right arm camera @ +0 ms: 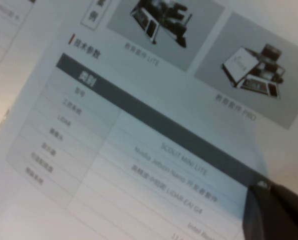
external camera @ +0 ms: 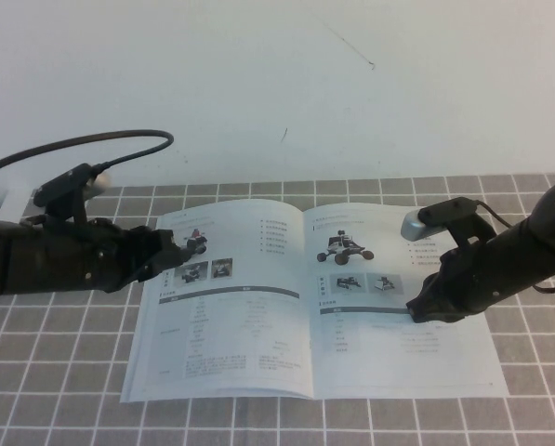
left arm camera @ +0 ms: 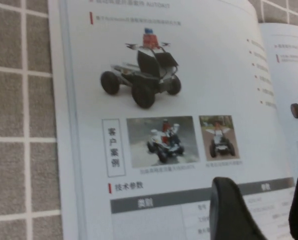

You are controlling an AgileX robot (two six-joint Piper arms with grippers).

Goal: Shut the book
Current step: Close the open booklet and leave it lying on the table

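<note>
Left gripper (external camera: 199, 247) is hovering over the left page of the book (external camera: 258, 325), by the vehicle photos, fingers (left arm camera: 228, 210) parted, gripping nothing. Right gripper (external camera: 415, 312) is sitting low on the right page; spread cannot be told. Book is lying open, flat on the checked mat (external camera: 54, 353), which is showing past every edge.

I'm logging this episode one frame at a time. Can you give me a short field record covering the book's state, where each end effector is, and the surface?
book: open, lying flat, pages face up
left end effector: open, over the upper part of the left page, by the vehicle photos
right end effector: low over the middle of the right page; contact unclear
surface: grey tiled table with white grid lines
task status: book not yet closed
</note>
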